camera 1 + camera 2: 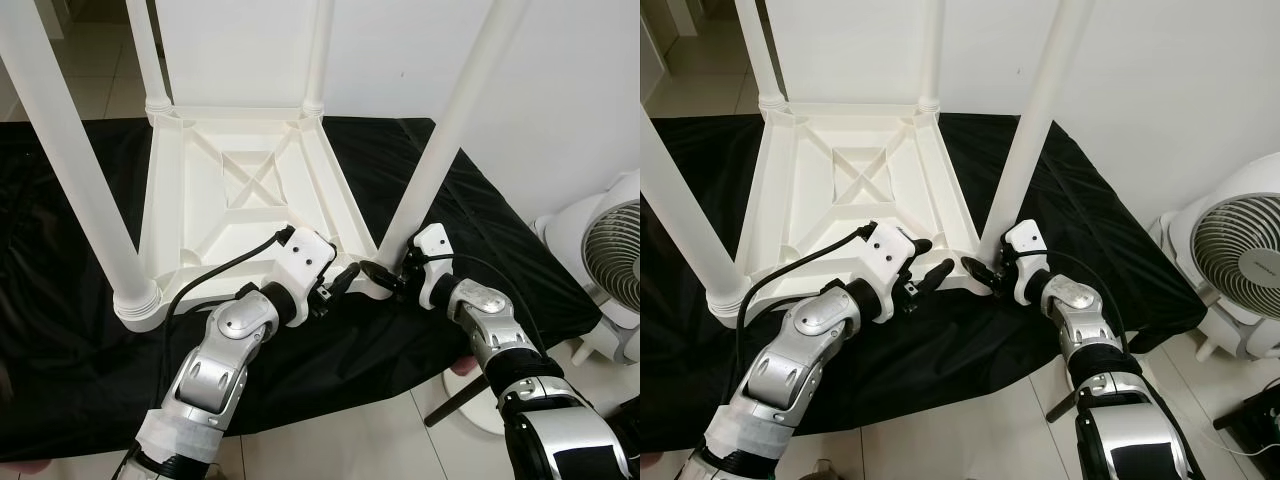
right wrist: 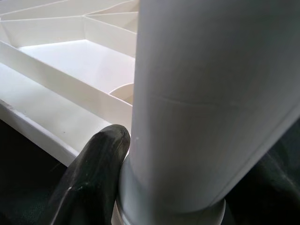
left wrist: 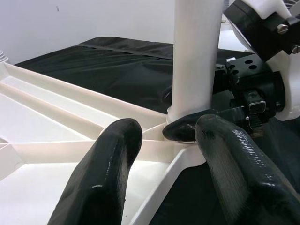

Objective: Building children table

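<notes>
A white plastic children's table (image 1: 240, 190) lies upside down on a black cloth (image 1: 60, 380), its legs pointing up. My right gripper (image 1: 385, 275) is shut on the base of the near-right leg (image 1: 440, 140), where it meets the corner socket. In the right wrist view one black finger (image 2: 93, 178) presses against that leg (image 2: 206, 103); the other finger is hidden behind it. My left gripper (image 1: 345, 282) is open just left of that corner. Its fingers (image 3: 103, 178) stand apart on either side of the table's rim (image 3: 154, 187), pointing at the leg (image 3: 194, 56).
The near-left leg (image 1: 80, 170) and two far legs (image 1: 150, 60) stand in their sockets. A white fan (image 1: 615, 260) stands on the tiled floor to the right. A white wall is behind the table. The cloth's front edge hangs close to my arms.
</notes>
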Motion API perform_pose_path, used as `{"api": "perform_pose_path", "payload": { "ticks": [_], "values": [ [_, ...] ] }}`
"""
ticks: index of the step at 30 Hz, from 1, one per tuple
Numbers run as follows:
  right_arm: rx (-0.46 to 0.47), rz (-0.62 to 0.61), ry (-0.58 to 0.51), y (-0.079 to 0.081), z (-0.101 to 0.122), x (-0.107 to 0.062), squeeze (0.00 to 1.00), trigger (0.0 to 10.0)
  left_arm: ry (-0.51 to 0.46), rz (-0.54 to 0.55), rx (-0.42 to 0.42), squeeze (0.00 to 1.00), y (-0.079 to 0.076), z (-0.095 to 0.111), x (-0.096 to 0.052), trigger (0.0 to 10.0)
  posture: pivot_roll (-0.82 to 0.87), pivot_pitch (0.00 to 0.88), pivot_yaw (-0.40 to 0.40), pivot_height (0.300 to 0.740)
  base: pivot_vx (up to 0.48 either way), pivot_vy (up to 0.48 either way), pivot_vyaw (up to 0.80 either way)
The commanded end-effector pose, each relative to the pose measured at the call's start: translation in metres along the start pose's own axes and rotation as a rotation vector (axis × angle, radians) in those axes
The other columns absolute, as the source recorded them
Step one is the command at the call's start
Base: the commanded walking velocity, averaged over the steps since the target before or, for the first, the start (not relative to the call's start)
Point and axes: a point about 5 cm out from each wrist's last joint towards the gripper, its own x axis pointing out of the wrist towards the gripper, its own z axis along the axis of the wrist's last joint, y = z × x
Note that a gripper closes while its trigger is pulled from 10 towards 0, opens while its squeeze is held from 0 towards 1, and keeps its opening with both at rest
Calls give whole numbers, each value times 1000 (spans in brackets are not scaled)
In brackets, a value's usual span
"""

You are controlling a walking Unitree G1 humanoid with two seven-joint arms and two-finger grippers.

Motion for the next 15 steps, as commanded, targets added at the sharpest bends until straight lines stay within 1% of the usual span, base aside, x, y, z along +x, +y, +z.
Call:
{"api": "perform_pose_path", "payload": {
  "ticks": [1, 4, 5, 7, 8, 9, 10, 11, 12, 14, 15],
  "values": [
    [22, 5, 26, 2, -9, -3, 0, 0, -7, 26, -6, 0, 1, 3, 0, 10000, 78, 42, -59, 740, 0, 0, 0],
    [5, -39, 22, -1, -10, -7, 0, 0, -8, 29, -9, 0, 0, 3, -1, 10000, 68, 56, -63, 740, 0, 0, 0],
    [13, -83, 29, -3, -11, -8, 0, 0, -9, 32, -11, 0, 0, 4, -1, 10000, 65, 61, -63, 740, 0, 0, 0],
    [13, -83, 29, -3, -11, -8, 0, 0, -9, 32, -11, 0, 0, 4, -1, 10000, 65, 61, -63, 740, 0, 0, 0],
    [15, -148, 39, -5, -11, -8, 0, 3490, -8, 35, -13, 0, 1, 3, -1, 10000, 63, 68, -63, 740, 0, 0, 0],
    [6, -190, 47, -5, -12, -8, 0, 10000, -7, 37, -15, 0, 1, 3, -2, 10000, 61, 73, -62, 740, 0, 0, 0],
    [6, -190, 47, -5, -12, -8, 0, 10000, -7, 37, -15, 0, 1, 3, -2, 10000, 61, 73, -62, 740, 0, 0, 0],
    [-3, -215, 52, -4, -12, -8, 0, 10000, -5, 39, -17, 0, 1, 3, -2, 10000, 59, 76, -61, 740, 0, 0, 0],
    [15, -250, 34, -1, -10, -6, 0, 10000, -4, 36, -19, 0, 0, 2, -2, 10000, 57, 80, -58, 740, 0, 0, 0],
    [20, -272, 19, 2, -8, -4, 0, 10000, -2, 34, -21, 0, -1, 2, -3, 10000, 54, 83, -55, 740, 0, 0, 0],
    [45, -321, 3, 6, -6, -1, 0, 10000, 0, 29, -24, 0, -2, 2, -2, 10000, 47, 85, -52, 740, 0, 0, 0]
  ]
}}
